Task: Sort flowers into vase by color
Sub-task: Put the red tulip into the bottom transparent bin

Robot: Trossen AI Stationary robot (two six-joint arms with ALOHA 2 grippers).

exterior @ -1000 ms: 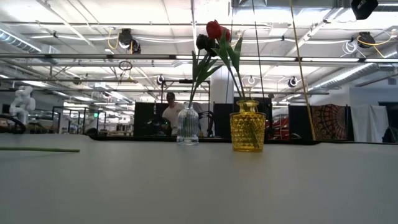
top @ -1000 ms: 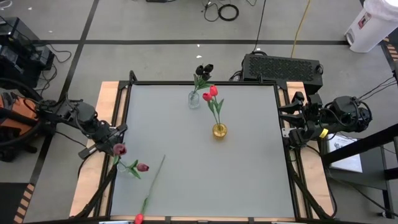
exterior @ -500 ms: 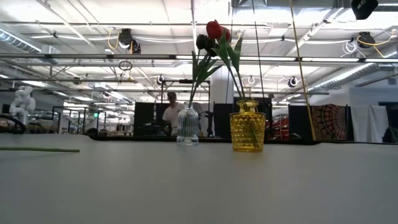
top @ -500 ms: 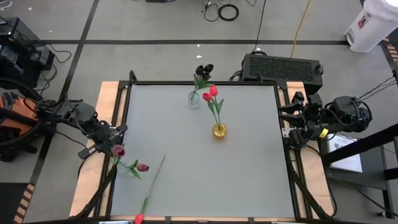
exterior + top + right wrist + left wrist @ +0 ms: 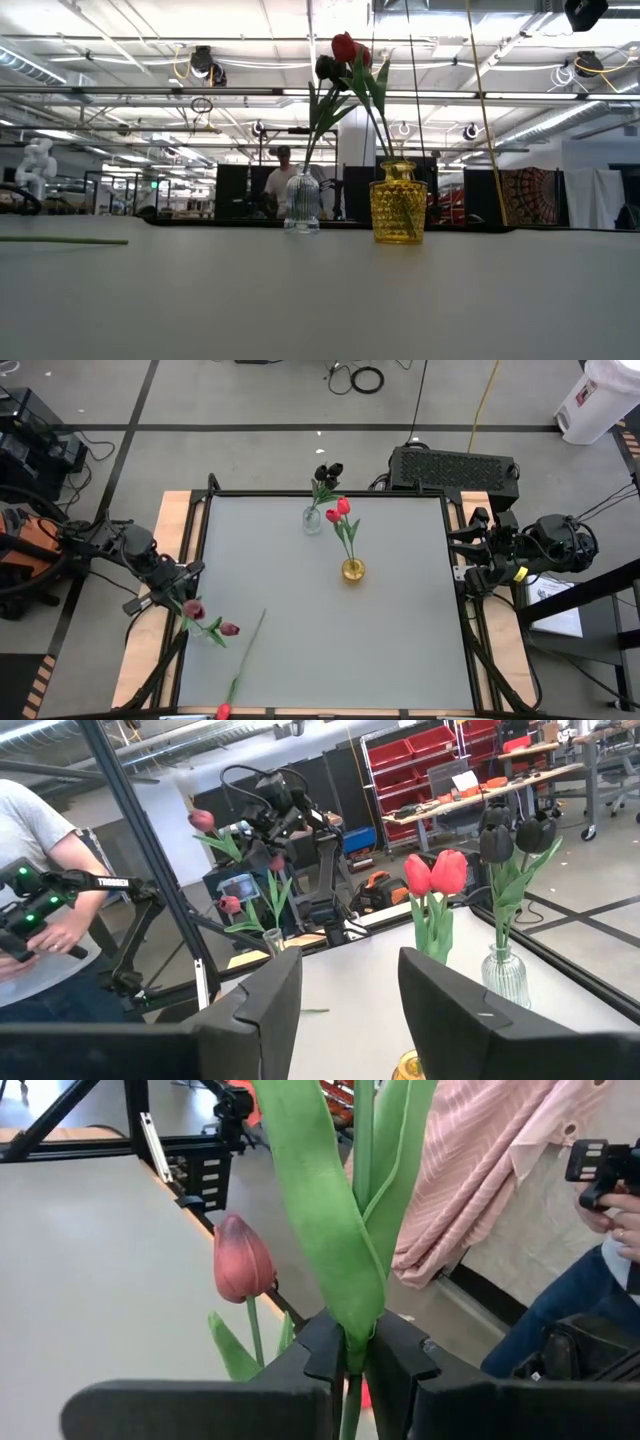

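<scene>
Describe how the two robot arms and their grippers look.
Both arms are black, built of chunky jointed segments with dark cables running along them. The left arm ends in the left gripper, two matte black, blocky fingers with angular faceted tips. The right arm carries a small yellow marking near its wrist; the right gripper has broad, flat black fingers.

Matt grey counter (image 5: 400, 620) edged with pale wood; clear ribbed glass vase (image 5: 302, 207); amber textured glass vase (image 5: 398, 205); fabric-like tulip leaf (image 5: 325, 1230) between matt black plastic fingers (image 5: 325, 1350).
</scene>
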